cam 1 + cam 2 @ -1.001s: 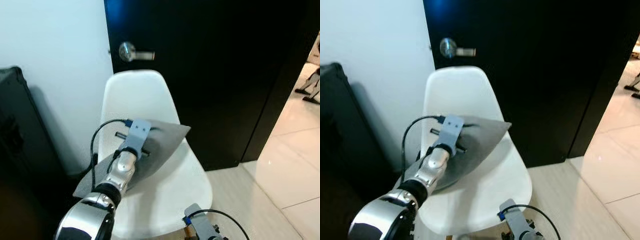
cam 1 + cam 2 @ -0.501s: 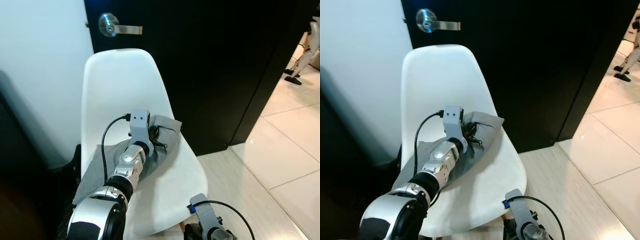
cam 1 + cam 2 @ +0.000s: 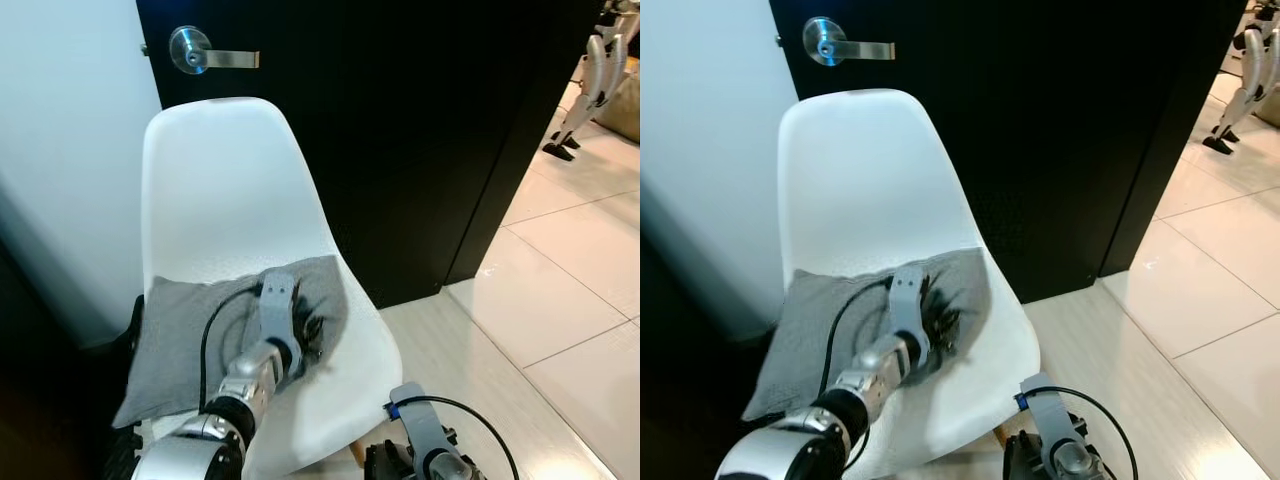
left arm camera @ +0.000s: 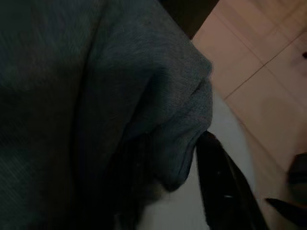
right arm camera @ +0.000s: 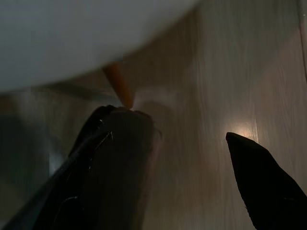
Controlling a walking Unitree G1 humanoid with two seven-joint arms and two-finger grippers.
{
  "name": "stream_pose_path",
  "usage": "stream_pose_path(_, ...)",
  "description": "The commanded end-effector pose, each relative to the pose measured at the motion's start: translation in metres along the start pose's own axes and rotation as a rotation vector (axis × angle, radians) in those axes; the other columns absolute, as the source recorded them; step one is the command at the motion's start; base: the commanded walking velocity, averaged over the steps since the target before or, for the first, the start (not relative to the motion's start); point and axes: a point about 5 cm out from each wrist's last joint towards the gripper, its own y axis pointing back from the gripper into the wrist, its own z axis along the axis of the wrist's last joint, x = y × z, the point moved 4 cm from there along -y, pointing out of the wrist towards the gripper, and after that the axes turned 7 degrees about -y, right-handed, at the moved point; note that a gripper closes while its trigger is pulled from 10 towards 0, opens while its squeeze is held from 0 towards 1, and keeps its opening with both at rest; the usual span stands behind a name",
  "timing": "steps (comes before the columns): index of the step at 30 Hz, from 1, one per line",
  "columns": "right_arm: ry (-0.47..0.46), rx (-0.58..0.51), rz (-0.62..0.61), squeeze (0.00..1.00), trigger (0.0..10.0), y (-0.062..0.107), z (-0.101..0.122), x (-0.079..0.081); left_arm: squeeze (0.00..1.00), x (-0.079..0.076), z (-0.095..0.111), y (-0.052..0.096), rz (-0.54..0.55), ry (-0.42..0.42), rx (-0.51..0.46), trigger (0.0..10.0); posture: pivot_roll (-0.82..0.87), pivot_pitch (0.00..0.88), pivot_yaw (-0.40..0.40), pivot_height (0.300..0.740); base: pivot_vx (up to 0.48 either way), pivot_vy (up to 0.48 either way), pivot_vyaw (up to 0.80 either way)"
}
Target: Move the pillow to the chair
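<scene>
1. The right tool hung low under the chair's seat, near one orange leg, its fingers spread and holding nothing
2. The left tool sat at the pillow's right edge, and I could not tell if it still pinched the cloth
3. The grey pillow had dropped from tilted to flat on the white chair, so the move looked nearly done
4. Behind stood a dark door

A black door stands beyond the left gripper, with a silver lever handle up and to that gripper's left. A white wall runs further left. Glossy pale floor tiles spread to the right of both grippers, where another robot's legs stand far off.
</scene>
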Motion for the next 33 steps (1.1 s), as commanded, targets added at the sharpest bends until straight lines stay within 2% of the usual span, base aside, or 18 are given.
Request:
stream_pose_path(1, -0.003, 0.008, 0.006, 0.00, 10.0, -0.001, 0.000, 0.002, 1.00, -0.001, 0.006, 0.001, -0.028, 0.068, -0.040, 10.0, -0.10, 0.005, -0.030, 0.541, 0.000, 0.000, 0.00)
stream_pose_path(5, -0.001, 0.006, 0.009, 0.00, 10.0, -0.001, 0.001, 0.004, 1.00, -0.001, 0.028, 0.000, -0.065, 0.008, -0.113, 10.0, -0.09, 0.001, -0.031, 0.541, 0.000, 0.000, 0.00)
stream_pose_path(7, 0.000, 0.006, 0.010, 0.00, 10.0, -0.001, 0.001, 0.005, 1.00, -0.003, 0.044, 0.000, -0.077, -0.060, -0.160, 10.0, -0.08, 0.000, -0.032, 0.541, 0.000, 0.000, 0.00)
stream_pose_path(10, 0.001, 0.005, 0.010, 0.00, 10.0, -0.001, 0.002, 0.005, 1.00, -0.007, 0.051, 0.000, -0.104, -0.088, -0.182, 10.0, -0.08, 0.000, -0.032, 0.541, 0.000, 0.000, 0.00)
stream_pose_path(12, 0.001, 0.004, 0.009, 0.00, 10.0, -0.002, 0.003, 0.005, 1.00, -0.017, 0.060, 0.002, -0.161, -0.135, -0.210, 10.0, -0.08, 0.000, -0.032, 0.541, 0.000, 0.000, 0.00)
stream_pose_path(15, 0.002, 0.000, 0.004, 0.00, 10.0, -0.002, 0.006, 0.004, 1.00, -0.054, 0.076, 0.015, -0.403, -0.180, -0.310, 10.0, -0.08, 0.000, -0.033, 0.541, 0.000, 0.000, 0.00)
stream_pose_path(17, 0.002, -0.001, 0.004, 0.00, 10.0, -0.002, 0.006, 0.004, 1.00, -0.056, 0.076, 0.016, -0.415, -0.182, -0.315, 10.0, -0.08, 0.000, -0.033, 0.541, 0.000, 0.000, 0.00)
stream_pose_path(20, -0.008, -0.011, -0.012, 0.00, 10.0, -0.003, 0.009, 0.000, 1.00, -0.074, 0.092, 0.039, -0.603, -0.149, -0.415, 10.0, -0.08, 0.000, -0.031, 0.541, 0.000, 0.000, 0.00)
stream_pose_path(22, -0.012, -0.013, -0.018, 0.00, 10.0, -0.003, 0.010, -0.002, 1.00, -0.074, 0.095, 0.043, -0.618, -0.144, -0.437, 10.0, -0.08, 0.000, -0.030, 0.541, 0.000, 0.000, 0.00)
stream_pose_path(23, -0.019, -0.014, -0.028, 0.00, 10.0, -0.002, 0.010, -0.004, 1.00, -0.067, 0.097, 0.040, -0.571, -0.138, -0.441, 10.0, -0.08, 0.000, -0.030, 0.541, 0.000, 0.000, 0.00)
stream_pose_path(24, -0.038, -0.016, -0.050, 0.00, 10.0, -0.002, 0.011, -0.009, 0.00, -0.050, 0.092, 0.031, -0.450, -0.180, -0.416, 10.0, -0.08, 0.000, -0.029, 0.541, 0.000, 0.000, 0.00)
stream_pose_path(25, -0.060, -0.016, -0.083, 0.00, 10.0, -0.002, 0.011, -0.016, 0.00, -0.030, 0.083, 0.024, -0.303, -0.231, -0.385, 10.0, -0.07, 0.000, -0.029, 0.541, 0.000, 0.000, 0.00)
stream_pose_path(26, -0.060, -0.016, -0.083, 0.00, 10.0, -0.002, 0.011, -0.016, 0.00, -0.030, 0.083, 0.024, -0.303, -0.231, -0.385, 10.0, -0.07, 0.000, -0.029, 0.541, 0.000, 0.000, 0.00)
stream_pose_path(27, -0.080, -0.012, -0.119, 0.00, 10.0, -0.001, 0.010, -0.023, 0.00, -0.012, 0.074, 0.021, -0.181, -0.260, -0.358, 10.0, -0.07, 0.000, -0.026, 0.541, 0.000, 0.000, 0.00)
stream_pose_path(29, -0.093, -0.006, -0.164, 0.00, 10.0, 0.000, 0.009, -0.031, 0.00, 0.008, 0.057, 0.021, -0.047, -0.306, -0.301, 10.0, -0.07, 0.000, -0.024, 0.541, 0.000, 0.000, 0.00)
stream_pose_path(31, -0.094, -0.006, -0.171, 0.00, 10.0, 0.000, 0.008, -0.033, 0.00, 0.011, 0.052, 0.022, -0.025, -0.321, -0.285, 10.0, -0.07, 0.000, -0.024, 0.541, 0.000, 0.000, 0.00)
stream_pose_path(32, -0.091, 0.004, -0.202, 0.00, 10.0, 0.002, 0.006, -0.040, 0.00, 0.018, 0.030, 0.026, 0.026, -0.407, -0.209, 10.0, -0.07, 0.000, -0.023, 0.551, 0.000, 0.000, 0.00)
stream_pose_path(33, -0.091, 0.008, -0.214, 0.00, 10.0, 0.002, 0.004, -0.042, 0.00, 0.019, 0.021, 0.028, 0.032, -0.429, -0.181, 10.0, -0.07, 0.000, -0.022, 0.556, 0.000, 0.000, 0.00)
